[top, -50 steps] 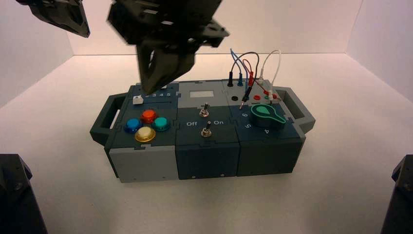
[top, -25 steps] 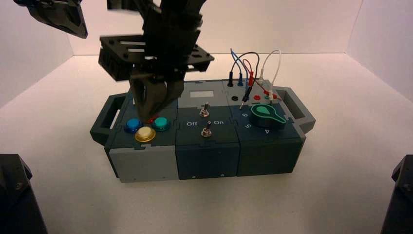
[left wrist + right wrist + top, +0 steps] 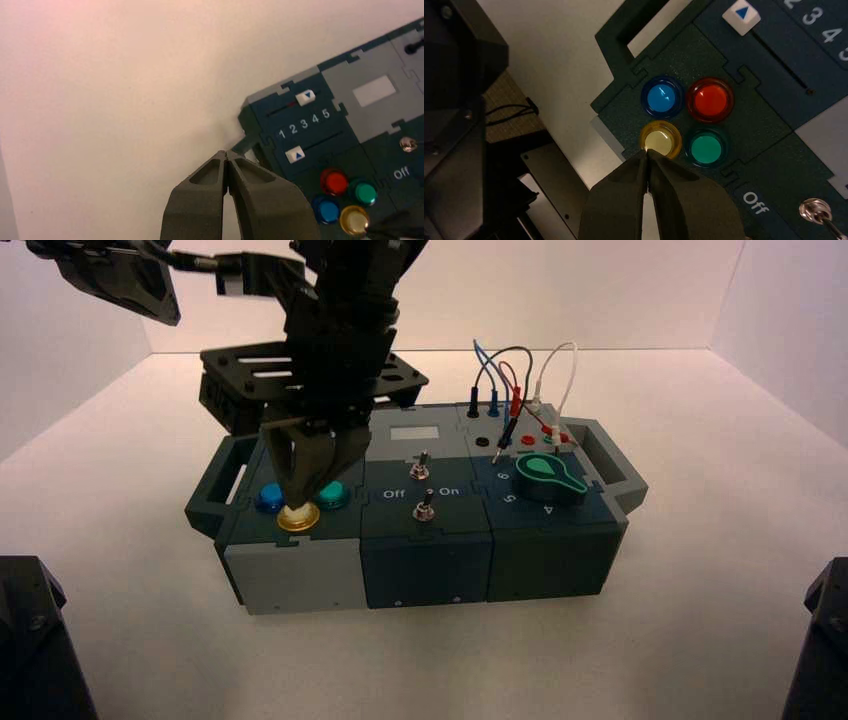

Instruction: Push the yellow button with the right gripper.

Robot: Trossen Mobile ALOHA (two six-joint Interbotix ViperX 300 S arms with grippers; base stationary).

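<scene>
The yellow button (image 3: 298, 517) sits at the front of the four-button cluster on the box's left block; it also shows in the right wrist view (image 3: 660, 141) and the left wrist view (image 3: 354, 219). My right gripper (image 3: 301, 506) is shut, and its closed tip (image 3: 647, 152) rests on the edge of the yellow cap. It hides the orange-red button in the high view. My left gripper (image 3: 227, 154) is shut and empty, held high off the box's back left (image 3: 120, 275).
Blue (image 3: 662, 96), orange-red (image 3: 710, 99) and teal (image 3: 706, 148) buttons surround the yellow one. Two white sliders (image 3: 305, 96) lie behind them. Toggle switches (image 3: 424, 508), a green knob (image 3: 548, 476) and plugged wires (image 3: 510, 380) stand to the right.
My right gripper has come down and forward from above the sliders, over the orange-red button, until its closed tip meets the yellow button. The left arm has stayed put.
</scene>
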